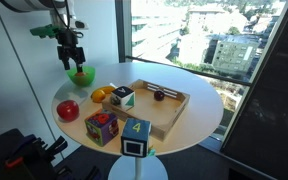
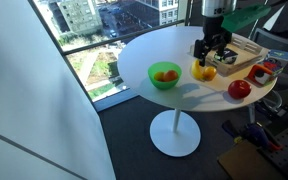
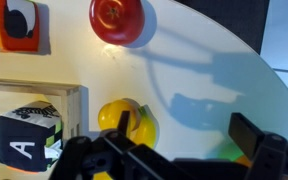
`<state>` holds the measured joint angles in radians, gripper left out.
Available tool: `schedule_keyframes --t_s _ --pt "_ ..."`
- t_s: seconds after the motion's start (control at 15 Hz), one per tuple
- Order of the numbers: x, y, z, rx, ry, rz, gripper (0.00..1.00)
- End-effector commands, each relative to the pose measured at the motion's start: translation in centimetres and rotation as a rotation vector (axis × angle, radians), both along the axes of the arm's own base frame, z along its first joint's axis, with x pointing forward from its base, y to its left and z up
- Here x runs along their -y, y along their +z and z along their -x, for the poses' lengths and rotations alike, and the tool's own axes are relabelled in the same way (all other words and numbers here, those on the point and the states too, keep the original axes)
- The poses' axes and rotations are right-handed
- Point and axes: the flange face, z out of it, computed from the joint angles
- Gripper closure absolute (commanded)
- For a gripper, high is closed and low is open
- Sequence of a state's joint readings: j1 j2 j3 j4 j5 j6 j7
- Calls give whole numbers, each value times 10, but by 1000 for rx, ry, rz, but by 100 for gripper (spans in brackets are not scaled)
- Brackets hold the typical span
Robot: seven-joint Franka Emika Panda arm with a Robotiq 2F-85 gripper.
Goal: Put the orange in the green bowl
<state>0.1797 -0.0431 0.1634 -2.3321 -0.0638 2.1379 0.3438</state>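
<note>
Two oranges lie inside green bowl (image 2: 154,82), bowl close to table (image 2: 144,50) rim. Gripper (image 2: 212,58) hangs at bowl's 3 o'clock, fingers spread, holding nothing, above yellow fruit (image 3: 129,118). Wrist view: fruit half hidden behind fingers; bowl not clearly made out; lettered block (image 3: 24,135) at 8 o'clock; apple (image 3: 119,20) at 12. Bare tabletop at bowl's 12 o'clock.

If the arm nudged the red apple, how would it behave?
The red apple looks round and glossy, so it would probably roll and may slip when gripped. It sits near the table edge, so it could fall off.
</note>
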Motion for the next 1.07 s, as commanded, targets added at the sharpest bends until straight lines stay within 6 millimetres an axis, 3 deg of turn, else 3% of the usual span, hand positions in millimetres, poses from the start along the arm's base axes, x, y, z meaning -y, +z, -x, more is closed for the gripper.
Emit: schedule_keyframes --t_s 0.0,1.0 --pt "18 12 20 -47 -10 -5 0" --pt "53 64 69 -3 -7 -47 0"
